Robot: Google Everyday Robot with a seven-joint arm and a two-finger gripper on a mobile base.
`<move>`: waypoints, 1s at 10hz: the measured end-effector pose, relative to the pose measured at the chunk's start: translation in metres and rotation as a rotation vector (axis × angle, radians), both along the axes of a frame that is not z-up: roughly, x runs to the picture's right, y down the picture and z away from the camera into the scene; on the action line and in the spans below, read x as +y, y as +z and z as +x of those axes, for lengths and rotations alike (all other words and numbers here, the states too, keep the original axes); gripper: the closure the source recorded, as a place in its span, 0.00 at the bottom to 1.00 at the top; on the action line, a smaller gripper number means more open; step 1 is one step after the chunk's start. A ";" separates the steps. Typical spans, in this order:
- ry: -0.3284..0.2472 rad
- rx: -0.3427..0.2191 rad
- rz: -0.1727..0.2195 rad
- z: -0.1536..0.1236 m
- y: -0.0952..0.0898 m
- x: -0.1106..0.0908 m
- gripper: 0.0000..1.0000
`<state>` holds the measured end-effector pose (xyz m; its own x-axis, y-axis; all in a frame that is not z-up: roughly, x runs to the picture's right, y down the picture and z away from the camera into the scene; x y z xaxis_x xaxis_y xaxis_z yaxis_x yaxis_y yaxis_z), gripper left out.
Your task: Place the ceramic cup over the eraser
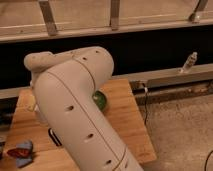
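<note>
My big white arm [75, 110] fills the middle of the camera view and covers much of the wooden table [125, 125]. The gripper is out of view, somewhere past the arm. A small dark block with a pale edge, the eraser [54, 136], peeks out at the arm's left side. The ceramic cup is hidden. Part of a green bowl [100, 100] shows just right of the arm.
Blue-and-red flat pieces [20, 152] lie at the table's front left corner. A slim white bottle [189, 62] stands on the ledge at the right. A dark wall and railing run behind the table, and grey floor lies to its right.
</note>
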<state>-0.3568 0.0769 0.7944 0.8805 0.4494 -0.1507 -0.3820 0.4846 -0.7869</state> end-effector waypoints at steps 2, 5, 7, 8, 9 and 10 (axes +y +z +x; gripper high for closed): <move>-0.019 0.004 -0.018 -0.009 0.001 0.013 0.20; -0.064 0.006 -0.059 -0.029 0.004 0.033 0.20; -0.099 0.019 -0.094 -0.036 0.010 0.042 0.20; -0.102 0.037 -0.112 -0.032 0.013 0.046 0.20; -0.099 0.053 -0.124 -0.027 0.015 0.047 0.20; -0.097 0.074 -0.140 -0.019 0.018 0.049 0.20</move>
